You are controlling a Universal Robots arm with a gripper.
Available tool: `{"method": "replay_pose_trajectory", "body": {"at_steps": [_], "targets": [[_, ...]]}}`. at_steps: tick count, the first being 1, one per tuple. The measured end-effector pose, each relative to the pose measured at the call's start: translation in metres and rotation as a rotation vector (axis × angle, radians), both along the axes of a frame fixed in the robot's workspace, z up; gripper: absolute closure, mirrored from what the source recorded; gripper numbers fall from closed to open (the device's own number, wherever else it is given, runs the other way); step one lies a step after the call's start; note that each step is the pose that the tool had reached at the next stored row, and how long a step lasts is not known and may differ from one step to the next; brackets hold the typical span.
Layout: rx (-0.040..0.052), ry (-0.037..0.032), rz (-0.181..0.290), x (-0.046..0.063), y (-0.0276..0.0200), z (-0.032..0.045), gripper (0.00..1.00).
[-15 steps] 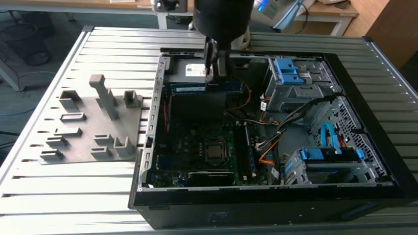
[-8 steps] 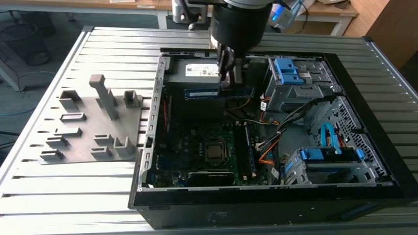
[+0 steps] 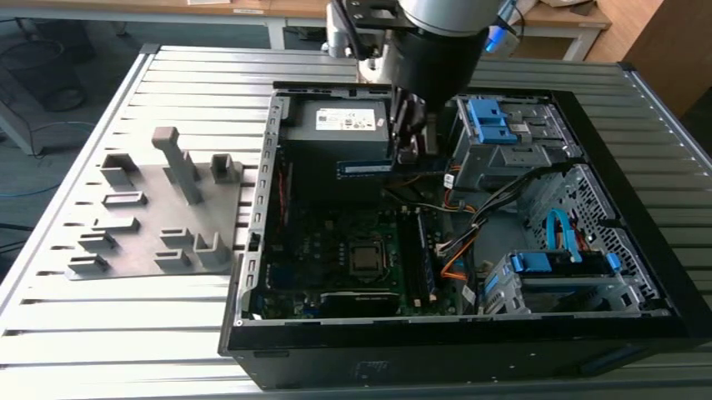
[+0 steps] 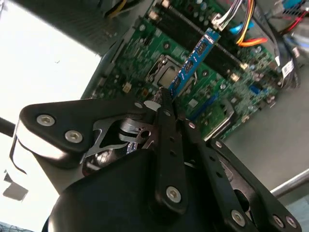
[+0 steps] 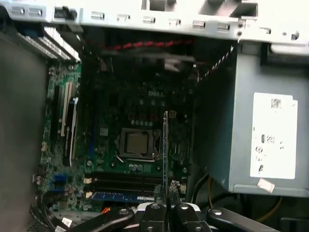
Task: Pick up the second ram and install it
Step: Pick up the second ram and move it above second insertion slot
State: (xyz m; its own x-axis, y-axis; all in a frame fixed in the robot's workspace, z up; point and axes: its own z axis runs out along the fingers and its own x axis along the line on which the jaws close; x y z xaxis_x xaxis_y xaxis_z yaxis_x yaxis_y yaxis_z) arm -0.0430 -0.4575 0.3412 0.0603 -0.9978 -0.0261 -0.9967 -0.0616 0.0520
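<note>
Hangs over the open case with the tool closed narrow on the ram, pinching it near its middle. Carries the ram level and on its long edge, in the air above the board, seated in no slot, one end pointing to nine o'clock in the exterior view and lying just before the power supply. Seen in the second wrist view: black fingers pressed close on the ram, blue face and small black chips turned to the camera, green board and socket beneath, orange cables beyond. Seen in the first wrist view: ram edge-on as a thin line rising from the tool, just beside the socket, long slots across the board near the tool, grey power supply alongside. In the exterior view, finds the socket at six o'clock of the ram, the slots at three o'clock of the socket, blue caddies at three o'clock of the tool. Stands well apart from the grey tray, set on the counter at nine o'clock of the case.
</note>
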Motion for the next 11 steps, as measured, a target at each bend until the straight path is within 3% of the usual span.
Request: {"method": "replay_pose_trajectory", "body": {"at_steps": [6, 9, 11], "targets": [[0.0000, 0.0000, 0.000, 0.015, 0.0000, -0.0109, 0.86], [-0.0001, 0.0000, 0.000, 0.016, -0.0004, -0.0163, 0.86], [-0.0003, 0.0001, 0.000, 0.016, -0.0036, -0.0198, 0.86]]}}
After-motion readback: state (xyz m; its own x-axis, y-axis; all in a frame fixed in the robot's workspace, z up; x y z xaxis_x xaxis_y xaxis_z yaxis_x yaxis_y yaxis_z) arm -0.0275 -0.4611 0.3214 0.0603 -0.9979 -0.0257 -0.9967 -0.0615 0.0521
